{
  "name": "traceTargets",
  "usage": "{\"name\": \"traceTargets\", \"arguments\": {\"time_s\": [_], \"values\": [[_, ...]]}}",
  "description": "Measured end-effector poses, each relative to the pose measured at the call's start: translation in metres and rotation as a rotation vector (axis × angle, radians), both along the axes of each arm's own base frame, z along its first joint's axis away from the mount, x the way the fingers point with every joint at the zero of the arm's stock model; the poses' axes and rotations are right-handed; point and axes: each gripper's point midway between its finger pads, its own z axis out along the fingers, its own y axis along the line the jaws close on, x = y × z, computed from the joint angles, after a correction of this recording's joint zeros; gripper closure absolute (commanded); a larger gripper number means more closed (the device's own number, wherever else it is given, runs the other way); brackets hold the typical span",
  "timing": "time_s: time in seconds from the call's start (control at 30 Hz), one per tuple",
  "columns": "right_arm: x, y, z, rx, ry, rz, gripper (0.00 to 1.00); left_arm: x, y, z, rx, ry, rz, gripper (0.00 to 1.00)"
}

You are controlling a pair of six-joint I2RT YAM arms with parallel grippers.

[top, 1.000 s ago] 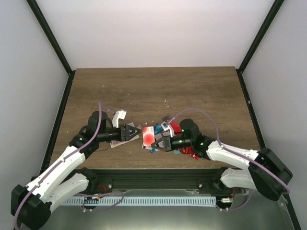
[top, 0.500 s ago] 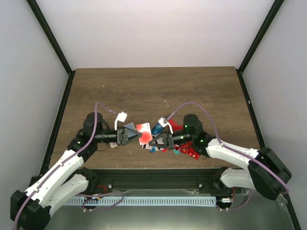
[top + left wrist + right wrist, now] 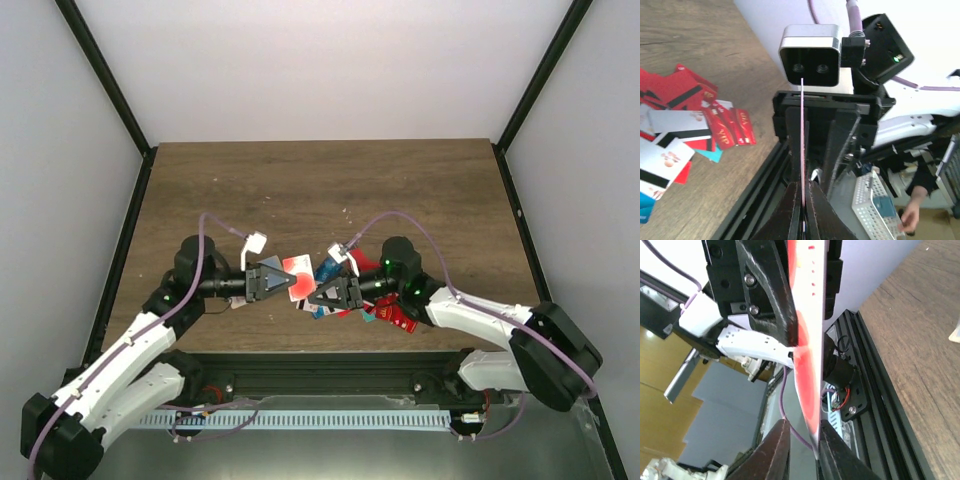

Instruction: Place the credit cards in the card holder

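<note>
A white credit card with a red spot is held roughly flat in the air between my two grippers, near the table's front edge. My left gripper is shut on it; the left wrist view shows the card edge-on as a thin pink line pinched between the fingertips. My right gripper faces it with its jaws slightly apart, and the card leans on only one finger. The heap of red, white and teal credit cards lies under the right arm. The card holder is mostly hidden beneath my left arm; a pale edge peeks out.
More cards from the heap are spread over the wooden table. A black metal rail runs along the near edge, below the grippers. A white perforated bin sits off the table.
My left gripper moved right to meet the card and closed on it. My right gripper, which held the card before, has loosened its jaws.
</note>
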Motion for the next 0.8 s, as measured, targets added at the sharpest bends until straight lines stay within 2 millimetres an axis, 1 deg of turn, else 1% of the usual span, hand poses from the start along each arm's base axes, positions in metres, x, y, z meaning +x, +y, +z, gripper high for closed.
{"name": "traceTargets", "arguments": {"time_s": [0.07,0.13,0.23,0.3,0.4,0.47,0.67,0.8], "values": [[0.004,0.001,-0.004,-0.015,0.009,-0.019,0.69,0.006,0.002,-0.007,0.028,0.007,0.038,0.96],[0.01,0.002,-0.01,-0.04,0.014,-0.054,0.68,0.013,0.005,-0.016,0.074,0.023,0.088,0.96],[0.021,0.002,-0.024,-0.096,0.023,-0.12,0.66,0.03,0.013,-0.027,0.159,0.049,0.184,0.96],[0.027,0.001,-0.035,-0.138,0.03,-0.159,0.66,0.047,0.024,-0.034,0.224,0.061,0.277,0.96],[0.039,0.001,-0.046,-0.194,0.033,-0.215,0.66,0.07,0.047,-0.048,0.323,0.096,0.426,0.96],[0.046,0.0,-0.052,-0.222,0.029,-0.251,0.66,0.081,0.063,-0.06,0.38,0.129,0.506,0.96],[0.06,-0.004,-0.066,-0.28,0.026,-0.324,0.66,0.098,0.109,-0.096,0.517,0.253,0.685,0.96],[0.078,-0.003,-0.08,-0.359,0.043,-0.393,0.66,0.101,0.119,-0.108,0.552,0.295,0.714,0.96]]}}
